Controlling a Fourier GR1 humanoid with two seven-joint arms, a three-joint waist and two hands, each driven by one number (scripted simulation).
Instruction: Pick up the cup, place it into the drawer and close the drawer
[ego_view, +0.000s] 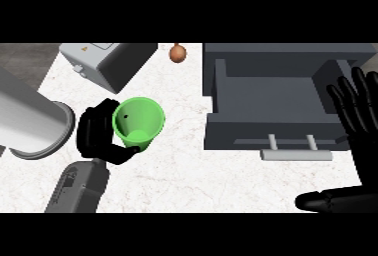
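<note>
Now left hand grips cup beside open drawer.

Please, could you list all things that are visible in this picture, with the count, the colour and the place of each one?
cup: one, green, left of centre, held in the left hand.
drawer: one, dark grey, open, right of centre, pale handle toward the robot.
brown object: one, small, rounded, top centre on the counter; kind unclear.
box-shaped appliance: one, light grey, top left.
cylinder: one, large, silver-grey, at the left edge.
counter: one, white, speckled.
left hand: one, black, curled round the cup.
right hand: one, black, open, fingers up, at the right edge.
</note>
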